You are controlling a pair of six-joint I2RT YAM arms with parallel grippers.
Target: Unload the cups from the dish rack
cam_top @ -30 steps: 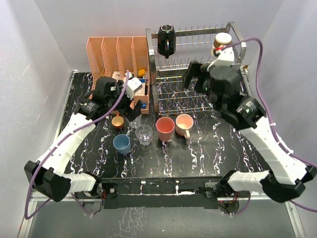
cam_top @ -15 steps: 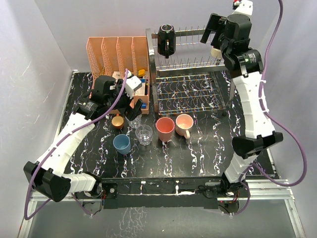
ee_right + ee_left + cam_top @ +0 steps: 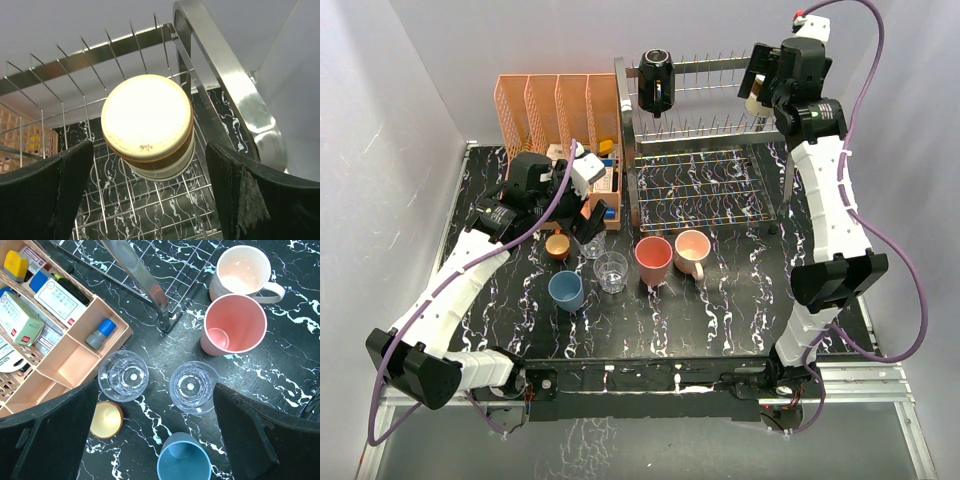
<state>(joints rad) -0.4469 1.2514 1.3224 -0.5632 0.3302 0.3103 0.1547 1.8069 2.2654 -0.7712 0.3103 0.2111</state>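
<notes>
The silver wire dish rack stands at the back. A black mug hangs on its upper tier at the left. An upside-down cup with a cream base and a brown band sits on the upper tier's tines at the right. My right gripper is open, with a finger on each side of this cup and not touching it; in the top view the right gripper hides most of the cup. My left gripper is open and empty above two clear glasses, a small orange cup, a blue tumbler, a pink tumbler and a peach mug.
A peach-orange plastic organizer with boxes and bottles stands left of the rack. The rack's thick metal frame post runs close to the right of the cream-based cup. The rack's lower tier holds no cups.
My right arm has swung across from above the middle of the rack to the upper tier's right end and now straddles the cream-based cup. The left arm and the table cups have not moved.
</notes>
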